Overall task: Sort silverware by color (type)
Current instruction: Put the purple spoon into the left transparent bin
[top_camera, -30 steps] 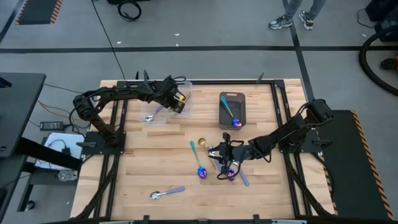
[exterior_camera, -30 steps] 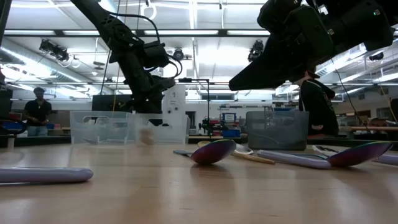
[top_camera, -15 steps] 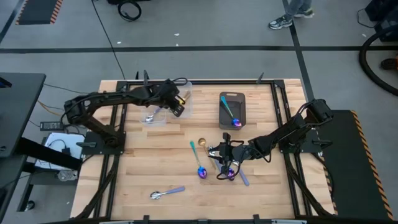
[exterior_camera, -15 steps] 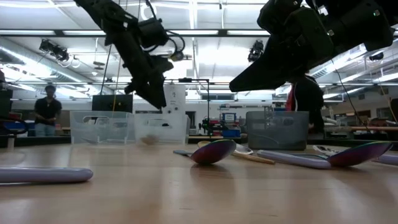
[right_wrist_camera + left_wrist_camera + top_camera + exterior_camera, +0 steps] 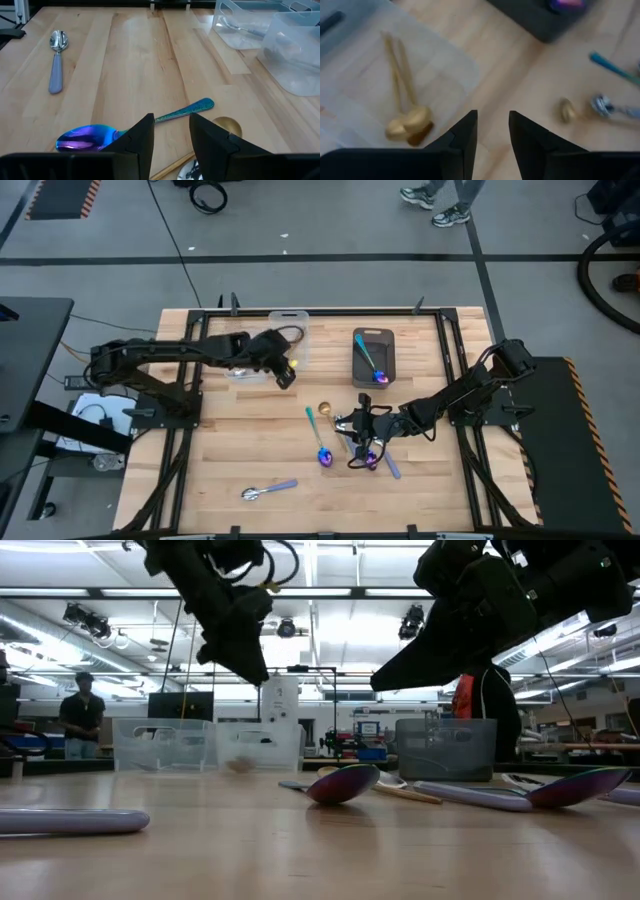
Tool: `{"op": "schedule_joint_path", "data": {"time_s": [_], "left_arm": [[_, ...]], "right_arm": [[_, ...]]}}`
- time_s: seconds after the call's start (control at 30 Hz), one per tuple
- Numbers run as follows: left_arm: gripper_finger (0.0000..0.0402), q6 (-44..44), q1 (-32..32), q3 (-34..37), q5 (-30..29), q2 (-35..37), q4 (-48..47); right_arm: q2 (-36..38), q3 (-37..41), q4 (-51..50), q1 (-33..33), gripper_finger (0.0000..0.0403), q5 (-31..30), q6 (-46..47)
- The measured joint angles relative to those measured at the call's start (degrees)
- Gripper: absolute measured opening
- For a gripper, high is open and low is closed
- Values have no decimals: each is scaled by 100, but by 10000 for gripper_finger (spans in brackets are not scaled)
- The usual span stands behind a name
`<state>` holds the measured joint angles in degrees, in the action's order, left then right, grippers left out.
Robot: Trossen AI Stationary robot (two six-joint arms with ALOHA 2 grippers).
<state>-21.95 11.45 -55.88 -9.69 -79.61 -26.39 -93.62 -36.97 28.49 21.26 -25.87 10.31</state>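
My left gripper (image 5: pixel 287 374) (image 5: pixel 493 145) hangs open above the wood, just off the clear bin (image 5: pixel 365 65) in which two gold spoons (image 5: pixel 407 120) lie. My right gripper (image 5: pixel 346 424) (image 5: pixel 171 135) hovers open over the table's middle, above a silver spoon's bowl, beside a blue-purple spoon with a teal handle (image 5: pixel 85 137) (image 5: pixel 322 452). A gold spoon's bowl (image 5: pixel 227 125) (image 5: pixel 325 410) lies beside it. Another blue-purple spoon (image 5: pixel 371 460) lies under the right arm. A silver spoon with a lavender handle (image 5: pixel 268 491) (image 5: pixel 56 75) lies near the table's near edge. One blue-purple spoon (image 5: pixel 378 370) lies in the dark grey bin (image 5: pixel 388 340).
Two clear bins (image 5: pixel 165 745) (image 5: pixel 258 745) stand at the far left of the table, and the dark grey bin (image 5: pixel 445 748) at far centre. People stand in the room beyond the table (image 5: pixel 82 725). Bare wood lies along the near left part (image 5: pixel 230 450).
My left gripper has drawn back from above the clear bin toward the table's near edge and risen, while its arm has folded back to the left. My right arm has kept still.
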Motion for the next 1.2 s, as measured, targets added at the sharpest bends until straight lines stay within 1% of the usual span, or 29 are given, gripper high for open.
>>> {"op": "schedule_joint_path", "data": {"time_s": [0.23, 0.4, 0.57, 0.67, 0.93, 1.07, 1.2], "left_arm": [[119, -181, -1216, 2, 20, -11, -230], [119, -599, -2108, 2, 3, -19, -352], [119, -1045, -2794, 4, -326, -168, -444], [119, -1260, -3046, 4, -412, -203, -527], [119, -1831, -3458, 2, -429, -324, -495], [119, -2039, -3626, 2, -406, -559, -485], [119, -2132, -3755, -139, -358, -845, -556]], "right_arm": [[0, 0, -37, 0, 134, -5, 38], [0, 0, -35, 0, 134, -94, 19], [0, 0, -29, 0, 134, -142, 16], [0, -1, 18, -7, 134, -157, 8], [0, -4, -7, -81, 134, -160, 18], [0, -4, -5, -88, 134, -183, 20], [0, -4, 10, -117, 134, -349, 20]]}}
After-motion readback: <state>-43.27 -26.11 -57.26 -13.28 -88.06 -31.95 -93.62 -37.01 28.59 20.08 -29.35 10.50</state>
